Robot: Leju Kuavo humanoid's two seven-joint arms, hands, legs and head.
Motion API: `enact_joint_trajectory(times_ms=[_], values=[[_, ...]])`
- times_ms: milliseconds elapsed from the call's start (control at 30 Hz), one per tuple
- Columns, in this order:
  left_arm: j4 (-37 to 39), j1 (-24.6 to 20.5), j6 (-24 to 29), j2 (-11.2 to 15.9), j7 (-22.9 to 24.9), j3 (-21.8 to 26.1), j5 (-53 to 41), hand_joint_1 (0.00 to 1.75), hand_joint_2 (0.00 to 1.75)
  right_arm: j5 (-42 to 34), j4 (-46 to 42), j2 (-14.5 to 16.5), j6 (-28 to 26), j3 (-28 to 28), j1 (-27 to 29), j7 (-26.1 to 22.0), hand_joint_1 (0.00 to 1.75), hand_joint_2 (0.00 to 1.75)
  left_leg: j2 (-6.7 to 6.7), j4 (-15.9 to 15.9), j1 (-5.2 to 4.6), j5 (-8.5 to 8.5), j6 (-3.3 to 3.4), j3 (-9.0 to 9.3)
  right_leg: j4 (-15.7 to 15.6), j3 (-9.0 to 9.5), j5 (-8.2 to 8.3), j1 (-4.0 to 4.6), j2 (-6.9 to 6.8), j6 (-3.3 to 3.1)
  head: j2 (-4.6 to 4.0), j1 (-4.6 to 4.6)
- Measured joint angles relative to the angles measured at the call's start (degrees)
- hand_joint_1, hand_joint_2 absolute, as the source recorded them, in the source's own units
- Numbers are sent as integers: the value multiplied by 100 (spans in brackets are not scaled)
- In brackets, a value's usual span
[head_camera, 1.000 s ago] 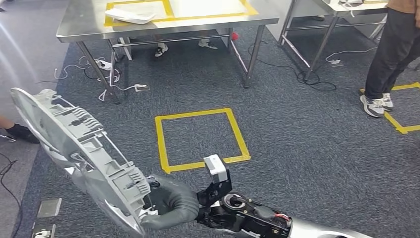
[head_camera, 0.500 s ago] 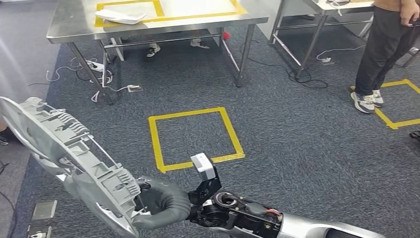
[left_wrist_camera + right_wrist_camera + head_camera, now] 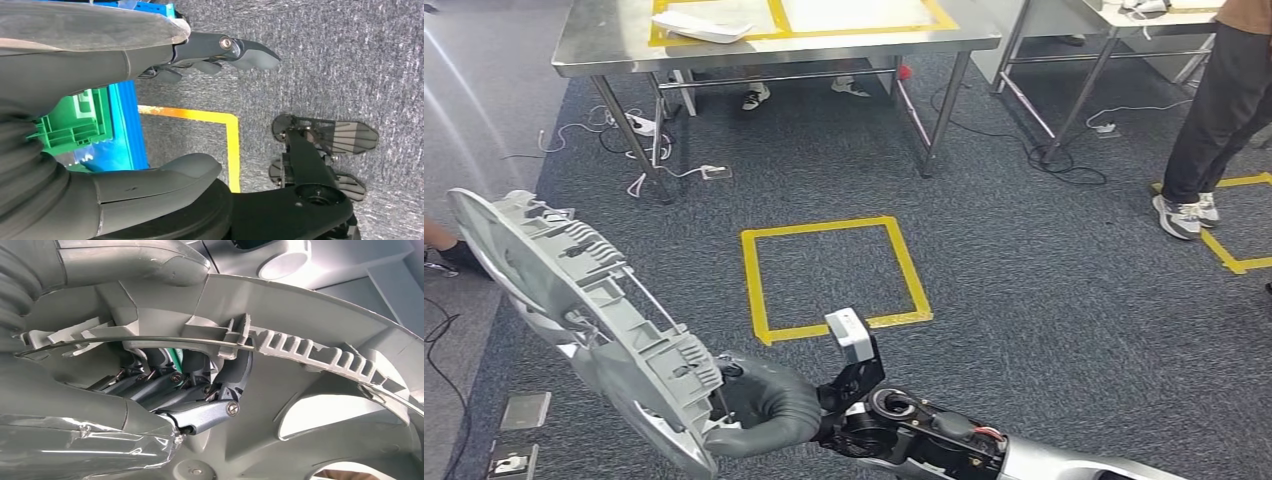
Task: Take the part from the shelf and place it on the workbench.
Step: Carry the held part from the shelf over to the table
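**Part in the right hand, table across the carpet**

The steel table stands at the far end of the grey carpet, well apart from the robot, with a yellow tape square on the floor between them. A white piece lies on the taped area of the table top, and a person stands off to the right.

The part, a large grey ribbed plastic cover, is off the shelf and held up low on the left of the head view. Its long axis slants from the right hand up and away to the left, so most of it overhangs the grasp.

In the right wrist view the fingers hook through an opening and clamp a rib of the part.

The left hand hangs over the carpet with its fingers apart, holding nothing.

My judgement: carrying is under way, placing not yet begun.
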Motion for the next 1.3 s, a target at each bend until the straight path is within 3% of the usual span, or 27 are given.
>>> enact_joint_trajectory(times_ms=[67, 167, 667, 1300], values=[[-1, 0, 3, 0, 0, 0, 4, 0, 175, -2, 4, 0, 0, -1, 0, 3, 173, 175, 0, 2, -4, -3, 4, 0, -6, 3, -8, -10, 0, 80, 0, 0], [-1, 3, 5, 0, -1, 0, 5, 0, 175, -8, 17, 0, 0, -2, 0, 4, 173, 175, 0, 2, -5, -3, 4, 0, -6, 1, -12, -13, 0, 112, 0, -15], [-1, 13, -7, -9, 7, 0, -20, 0, 175, -27, 49, 0, -28, -19, 58, -31, 173, 175, 3, -6, 29, 3, -5, 5, -2, 0, -14, 20, 0, 108, 0, -73], [-1, 20, 1, -11, 13, 0, -10, 0, 175, -116, 74, 0, 10, -58, 66, -43, 173, 175, 3, -4, 28, 3, -4, 6, -1, 2, -14, 19, 0, 108, 0, -79]])
